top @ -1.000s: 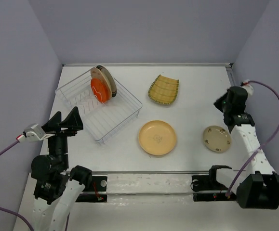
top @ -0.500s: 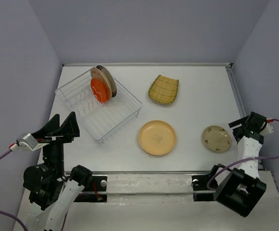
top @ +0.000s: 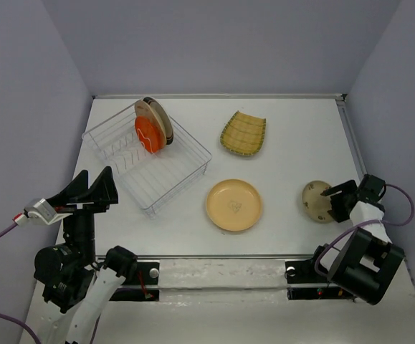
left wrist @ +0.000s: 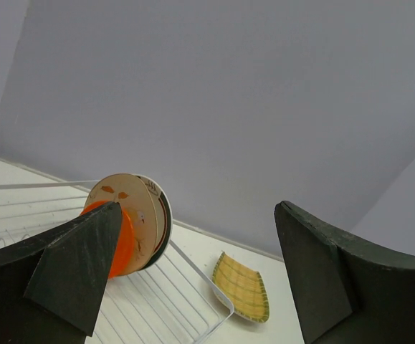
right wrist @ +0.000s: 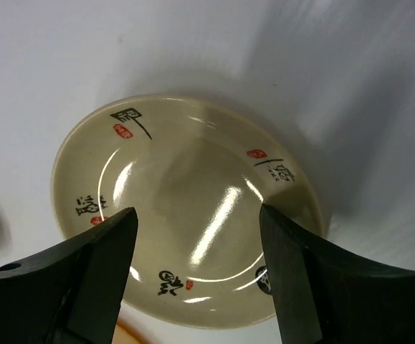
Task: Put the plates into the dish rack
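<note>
At the table's 4 o'clock in the overhead view, the right gripper sits low over the 3 o'clock rim of a small cream plate, which lies flat on the white table. Its two dark fingers are spread wide, and the wrist view shows the plate's glossy bowl, with its black and red marks, between them. Whether either finger touches the plate cannot be told. A larger tan plate lies flat near the table's centre, toward 6 o'clock and well apart from the cream one. A squarish yellow woven-look plate lies at about 12 o'clock. The white wire dish rack stands at 10 o'clock, turned at an angle to the table's edges. Three plates stand on edge at its far end: an orange-red plate, a cream plate behind it, and a dark-rimmed plate at the back. The left gripper is raised at 8 o'clock, just outside the rack's near corner, with its fingers wide apart and nothing between them.
</note>
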Available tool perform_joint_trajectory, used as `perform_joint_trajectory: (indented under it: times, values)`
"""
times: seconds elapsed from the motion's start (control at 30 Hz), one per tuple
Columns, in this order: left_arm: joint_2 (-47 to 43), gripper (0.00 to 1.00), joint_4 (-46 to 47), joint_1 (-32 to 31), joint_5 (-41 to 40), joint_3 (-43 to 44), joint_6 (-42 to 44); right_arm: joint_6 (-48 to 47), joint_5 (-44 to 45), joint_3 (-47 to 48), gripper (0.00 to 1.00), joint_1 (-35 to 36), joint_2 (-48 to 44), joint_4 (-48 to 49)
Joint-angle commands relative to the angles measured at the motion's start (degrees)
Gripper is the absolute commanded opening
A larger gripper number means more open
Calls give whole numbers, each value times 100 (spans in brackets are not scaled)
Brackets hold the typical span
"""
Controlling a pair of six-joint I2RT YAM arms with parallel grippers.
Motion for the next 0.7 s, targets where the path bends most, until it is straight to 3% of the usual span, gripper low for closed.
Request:
perform_joint_trajectory:
  times: [0.0, 0.13, 0.3, 0.53, 0.67]
  values:
    - [-133, 99, 247, -7, -113, 3, 83, 273, -1533, -441, 71, -12, 436, 1457]
    - [96, 99, 230, 45, -61, 3, 65, 415, -2289, -521, 65, 286, 902, 2443]
    - [245, 99, 230, 160, -8, -6, 47, 187, -2493, 112, 67, 735, 1201, 2525]
    - [403, 99, 221, 257, 98, -6, 12, -200, -1281, 192, 70, 735, 8, 1805]
    - [421, 99, 221, 265, 142, -14, -14, -463, -106, 78, 69, 735, -459, 1120]
